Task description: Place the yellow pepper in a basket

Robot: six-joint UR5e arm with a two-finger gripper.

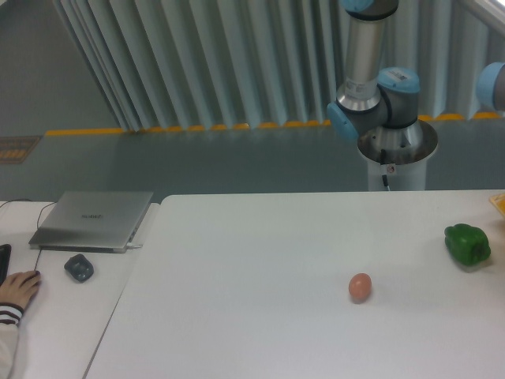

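Only a bright yellow sliver of the yellow pepper (499,202) shows at the right edge; jaws out of frame.

A robotics lab. An industrial arm (371,87) stands on a pedestal behind a white worktop (260,260). A laptop (93,219) and mouse (78,268) sit beside it.

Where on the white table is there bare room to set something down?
Bare surface spans the white table from its left edge to the small brownish-orange egg, and the whole front strip. The right side is tighter: dark green bell pepper, plus a yellow sliver at the frame edge.
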